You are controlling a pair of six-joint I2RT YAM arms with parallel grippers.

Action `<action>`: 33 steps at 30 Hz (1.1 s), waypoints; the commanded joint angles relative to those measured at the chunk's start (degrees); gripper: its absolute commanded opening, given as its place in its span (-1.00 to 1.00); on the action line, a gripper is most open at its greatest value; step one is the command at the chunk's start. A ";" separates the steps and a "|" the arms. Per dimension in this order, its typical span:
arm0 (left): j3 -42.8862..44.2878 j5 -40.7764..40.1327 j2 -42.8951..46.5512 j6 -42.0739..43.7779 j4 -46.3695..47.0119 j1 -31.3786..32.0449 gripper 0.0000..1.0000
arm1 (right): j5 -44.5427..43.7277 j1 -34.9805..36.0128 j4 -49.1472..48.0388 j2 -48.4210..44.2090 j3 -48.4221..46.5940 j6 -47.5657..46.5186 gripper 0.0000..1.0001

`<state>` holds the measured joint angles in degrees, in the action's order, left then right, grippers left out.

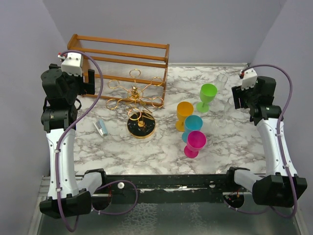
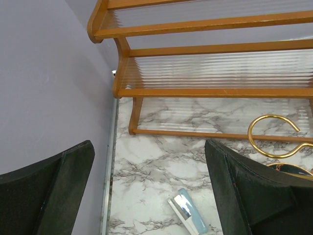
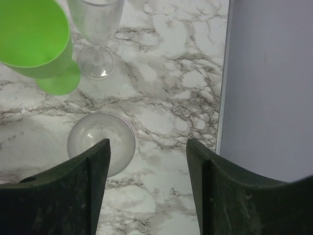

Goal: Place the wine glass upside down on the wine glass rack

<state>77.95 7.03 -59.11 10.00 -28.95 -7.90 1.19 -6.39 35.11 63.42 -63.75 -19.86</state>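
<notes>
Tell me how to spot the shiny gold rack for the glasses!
Look at the marble table, then at the big orange wooden frame at its back left. Right in front of it stands the wine glass rack. It alone is thin gold wire, with looped arms above a round black base.

We're peering through the left gripper [image 2: 149,156], spread wide across the bottom corners. Wooden frame [image 2: 210,91] is filling the top, wine glass rack [image 2: 274,136] is poking a gold loop in mid-right, blue-silver thing [image 2: 187,211] is lying bottom centre.
</notes>
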 commanded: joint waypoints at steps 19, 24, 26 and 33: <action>-1.56 0.18 -0.10 0.54 1.01 -0.81 0.98 | 6.03 -0.20 2.66 6.28 -2.48 1.58 -0.51; -1.83 0.18 0.14 0.57 1.01 -0.81 0.98 | 6.11 -0.20 2.61 6.06 -2.16 1.58 -0.59; -1.99 0.09 0.17 0.66 1.06 -0.81 0.98 | 6.15 -0.20 2.68 5.87 -2.00 1.49 -0.64; -1.71 -0.08 0.10 -0.03 1.22 -0.92 0.98 | 5.31 -0.24 2.42 4.58 -2.09 1.31 -0.96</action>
<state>76.29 7.03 -59.42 10.07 -28.80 -8.29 5.89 -6.39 37.12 69.34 -64.45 -18.57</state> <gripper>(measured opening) 0.991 0.092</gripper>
